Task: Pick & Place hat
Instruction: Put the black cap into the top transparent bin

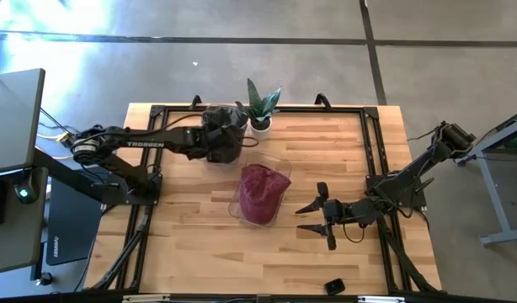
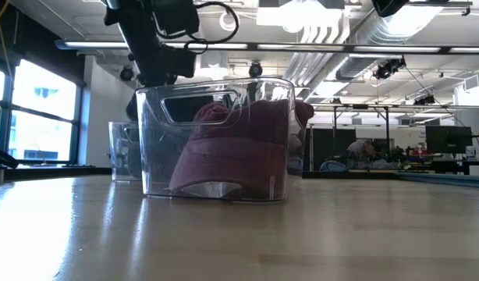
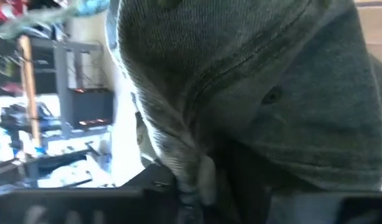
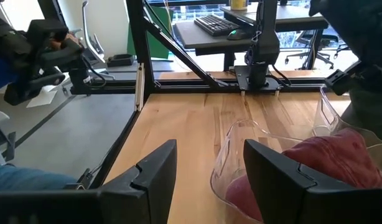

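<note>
A dark grey-green hat [image 1: 226,135] is at the table's far middle and fills the left wrist view [image 3: 272,93]. My left gripper [image 1: 215,140] is right at it, dark against dark, and the place where they meet does not show. A maroon hat [image 1: 262,192] lies crumpled inside a clear plastic bin [image 1: 278,162] at the table's centre, its brim end down on the bin's floor [image 2: 211,187]. To the right of that bin my right gripper [image 1: 314,217] stands open, pointing at the bin [image 4: 234,143], with nothing between its fingers.
A small potted plant [image 1: 260,105] stands just to the right of the grey hat at the far edge. A second clear bin [image 2: 124,152] shows behind the first in the low view. Black frame rails [image 1: 372,143] run along the table's sides. A small dark object [image 1: 335,286] lies near the front edge.
</note>
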Available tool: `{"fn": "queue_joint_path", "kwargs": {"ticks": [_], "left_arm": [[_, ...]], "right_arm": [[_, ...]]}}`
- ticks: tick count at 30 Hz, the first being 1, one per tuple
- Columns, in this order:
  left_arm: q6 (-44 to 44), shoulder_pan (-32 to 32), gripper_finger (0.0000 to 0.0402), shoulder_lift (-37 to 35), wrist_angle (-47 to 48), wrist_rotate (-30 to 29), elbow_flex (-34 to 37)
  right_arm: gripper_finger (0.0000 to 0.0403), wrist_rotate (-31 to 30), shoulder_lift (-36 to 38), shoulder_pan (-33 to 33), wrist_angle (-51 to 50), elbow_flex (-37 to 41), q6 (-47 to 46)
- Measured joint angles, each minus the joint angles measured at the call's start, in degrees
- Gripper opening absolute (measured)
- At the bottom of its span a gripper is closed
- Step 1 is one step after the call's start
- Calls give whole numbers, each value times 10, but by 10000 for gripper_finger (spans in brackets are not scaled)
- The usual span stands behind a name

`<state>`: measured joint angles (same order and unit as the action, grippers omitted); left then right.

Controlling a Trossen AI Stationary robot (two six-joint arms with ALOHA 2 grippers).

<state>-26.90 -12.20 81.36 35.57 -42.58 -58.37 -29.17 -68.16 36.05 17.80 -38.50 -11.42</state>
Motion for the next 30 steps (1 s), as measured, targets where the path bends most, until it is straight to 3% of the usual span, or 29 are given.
{"fn": "queue_joint_path", "kwargs": {"ticks": [6, 10, 16, 22, 24, 27, 30], "left_arm": [[99, 0, 187, 0, 114, 20, -58], [192, 5, 209, 0, 247, 65, -141], [292, 34, 190, -1, 393, 124, -240], [285, 79, 113, -26, 407, 241, -223], [283, 91, 77, -26, 397, 208, -202], [283, 95, 20, -28, 368, 99, -166], [281, 68, 10, -28, 317, 4, -123]], "right_arm": [[181, 2, 0, 0, -2, 0, -1], [181, 2, 0, 0, -2, 0, -1], [181, 2, 0, 0, -2, 0, -3], [181, 2, 0, 0, -2, 0, -2], [181, 2, 0, 0, -2, 0, -2], [181, 2, 0, 0, -1, 0, -2], [181, -5, 0, 0, 0, 0, -2]]}}
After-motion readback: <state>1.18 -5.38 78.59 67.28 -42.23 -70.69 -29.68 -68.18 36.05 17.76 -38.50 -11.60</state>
